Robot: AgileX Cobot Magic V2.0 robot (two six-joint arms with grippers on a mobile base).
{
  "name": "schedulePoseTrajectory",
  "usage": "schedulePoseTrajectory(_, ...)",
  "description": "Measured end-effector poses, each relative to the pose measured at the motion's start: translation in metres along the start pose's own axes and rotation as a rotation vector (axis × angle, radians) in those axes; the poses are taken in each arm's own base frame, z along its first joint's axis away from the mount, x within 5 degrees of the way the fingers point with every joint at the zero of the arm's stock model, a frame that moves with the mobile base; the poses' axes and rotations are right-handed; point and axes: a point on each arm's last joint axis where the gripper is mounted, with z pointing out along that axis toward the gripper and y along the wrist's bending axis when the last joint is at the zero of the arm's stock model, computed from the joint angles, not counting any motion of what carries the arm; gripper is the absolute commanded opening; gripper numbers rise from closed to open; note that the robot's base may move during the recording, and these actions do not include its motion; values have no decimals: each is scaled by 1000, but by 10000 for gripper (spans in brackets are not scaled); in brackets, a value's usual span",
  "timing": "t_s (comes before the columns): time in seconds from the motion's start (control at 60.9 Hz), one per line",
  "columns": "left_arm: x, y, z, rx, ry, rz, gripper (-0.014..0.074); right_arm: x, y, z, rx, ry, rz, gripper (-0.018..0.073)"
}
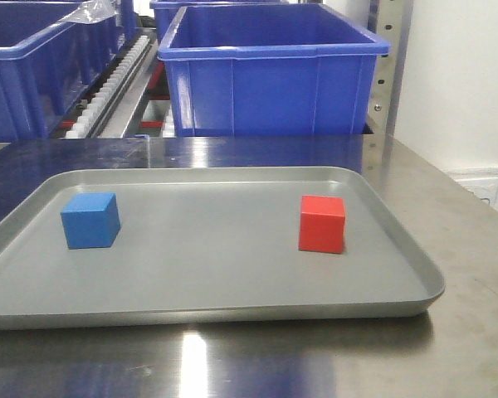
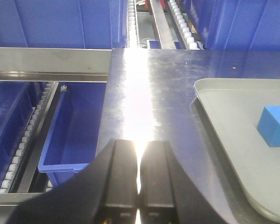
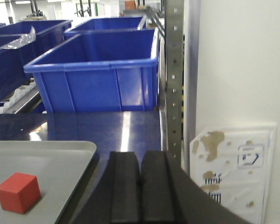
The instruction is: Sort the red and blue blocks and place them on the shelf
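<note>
Blue crates (image 1: 270, 83) fill the shelf (image 2: 46, 58) ahead of the left gripper (image 2: 138, 154) and the right gripper (image 3: 140, 163). Nearer lies the grey tray (image 1: 207, 257), open above. The blue block (image 2: 274, 125) sits ahead and right of the left gripper, the red block (image 3: 17, 192) close left of the right gripper. Both pairs of jaws are pressed together, holding nothing. Each gripper has its own cube nearest, with only the tray's low rim between.
</note>
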Motion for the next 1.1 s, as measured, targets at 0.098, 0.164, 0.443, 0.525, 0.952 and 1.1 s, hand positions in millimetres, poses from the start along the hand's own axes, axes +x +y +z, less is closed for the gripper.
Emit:
schedulePoseTrajectory(0.098, 0, 0, 0, 0, 0, 0, 122, -6, 1, 8, 10, 76, 12, 55)
schedulePoseTrajectory(0.164, 0, 0, 0, 0, 0, 0, 122, -14, 2, 15, 16, 132, 12, 55)
schedulePoseTrajectory(0.443, 0, 0, 0, 0, 0, 0, 122, -45, 7, 51, 49, 423, 57, 55)
schedulePoseTrajectory(0.525, 0, 0, 0, 0, 0, 0, 122, -53, 10, 62, 54, 526, 100, 55)
schedulePoseTrajectory(0.952, 0, 0, 0, 0, 0, 0, 122, -82, 23, 110, 45, 803, 210, 55)
schedulePoseTrajectory(1.1, 0, 0, 0, 0, 0, 0, 122, -83, 23, 122, 50, 839, 211, 55)
